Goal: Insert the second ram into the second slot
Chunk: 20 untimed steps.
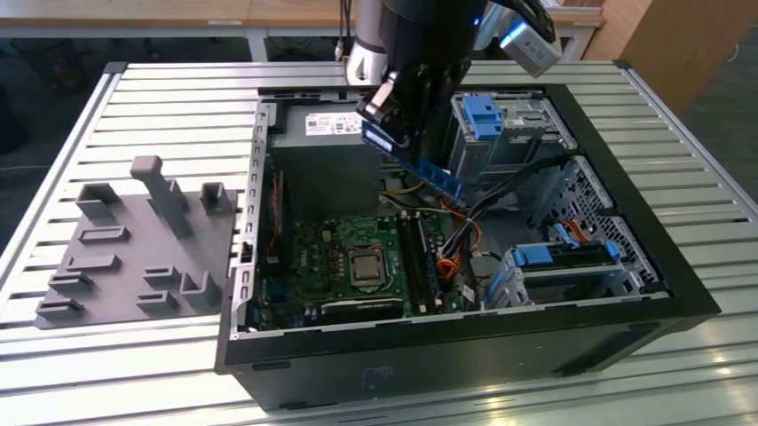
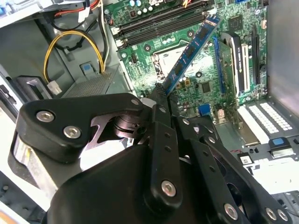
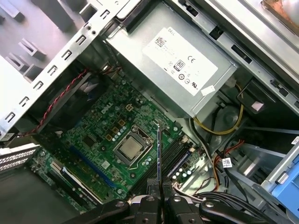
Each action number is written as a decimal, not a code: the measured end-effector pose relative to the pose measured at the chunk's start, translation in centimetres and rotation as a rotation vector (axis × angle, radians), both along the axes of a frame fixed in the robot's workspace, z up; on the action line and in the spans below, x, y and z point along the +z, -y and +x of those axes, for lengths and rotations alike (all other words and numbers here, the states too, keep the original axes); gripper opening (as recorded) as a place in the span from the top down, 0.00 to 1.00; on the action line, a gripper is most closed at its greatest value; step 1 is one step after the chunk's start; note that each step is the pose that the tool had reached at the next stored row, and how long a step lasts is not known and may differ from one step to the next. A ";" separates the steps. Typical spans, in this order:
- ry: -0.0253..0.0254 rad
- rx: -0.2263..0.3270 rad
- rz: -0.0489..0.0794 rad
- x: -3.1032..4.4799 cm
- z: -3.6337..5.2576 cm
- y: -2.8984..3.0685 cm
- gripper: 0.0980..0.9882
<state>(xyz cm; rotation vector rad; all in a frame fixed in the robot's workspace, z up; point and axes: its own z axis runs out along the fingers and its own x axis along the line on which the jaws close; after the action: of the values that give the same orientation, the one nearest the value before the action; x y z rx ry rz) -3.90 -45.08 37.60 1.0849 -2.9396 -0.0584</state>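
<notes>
One ram (image 2: 191, 49) is sitting clamped in your gripper (image 2: 159, 103). You are holding it tilted above the motherboard (image 2: 140, 60), not touching.

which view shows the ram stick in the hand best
The second wrist view: the ram stick shows its blue face and dark chips, clamped in the hand. The first wrist view sees it edge-on; the exterior view shows it tilted above the motherboard.

Metal and matt black
Surface (image 1: 154, 98) ribbed metal; case (image 1: 474, 355) rim matt black (bare sheet metal inside); gripper (image 2: 161, 95) matt black; second ram (image 2: 191, 49) smooth circuit board.
</notes>
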 end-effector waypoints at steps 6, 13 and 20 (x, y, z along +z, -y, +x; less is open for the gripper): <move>0.0000 -0.039 0.000 0.00 0.00 0.00 0.96; 0.0000 -0.086 0.000 -0.01 0.00 0.00 0.96; 0.0000 -0.137 0.000 -0.02 0.00 0.00 0.96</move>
<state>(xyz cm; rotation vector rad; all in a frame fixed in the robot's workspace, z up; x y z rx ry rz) -3.90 -45.08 37.57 0.8812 -3.0095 -0.0585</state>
